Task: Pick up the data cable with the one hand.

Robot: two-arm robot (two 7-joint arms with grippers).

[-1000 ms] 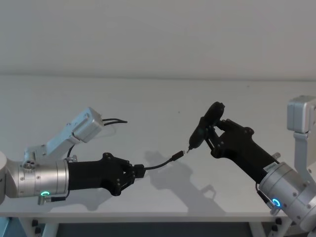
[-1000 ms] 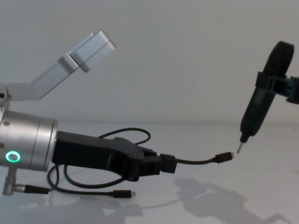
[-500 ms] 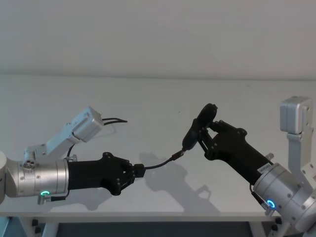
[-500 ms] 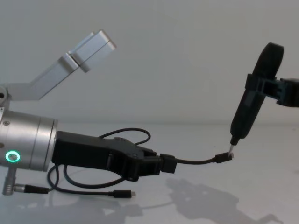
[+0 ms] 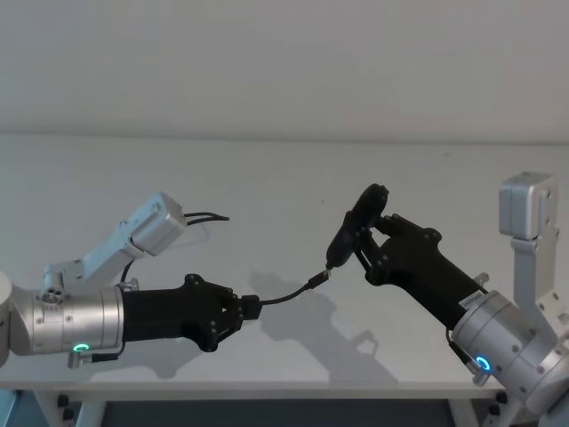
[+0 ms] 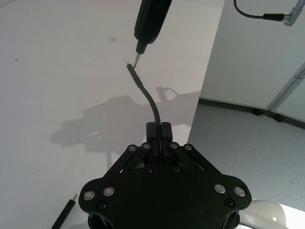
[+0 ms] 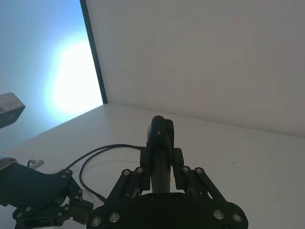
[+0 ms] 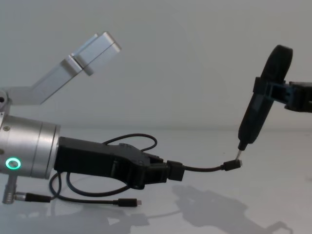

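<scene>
Left end effector [image 8: 163,171] pinched tight on the cord of the data cable [image 8: 202,169] — held clear above the bench [image 5: 267,187]. Just right of that cable's free plug, touching it — metal tip of a dark tool [image 8: 258,114] clamped in the right end effector [image 5: 369,238].

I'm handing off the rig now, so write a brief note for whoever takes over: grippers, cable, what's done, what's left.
Left gripper: shut on the cord of the data cable, held above the white table.
Right gripper: shut on a dark pen-shaped tool, tip at the cable's free plug.
Cable: a short stretch arcs right from the left gripper.
Done: the cable is picked up in one gripper.
Left: whatever the tool is meant to do at the free plug.
</scene>
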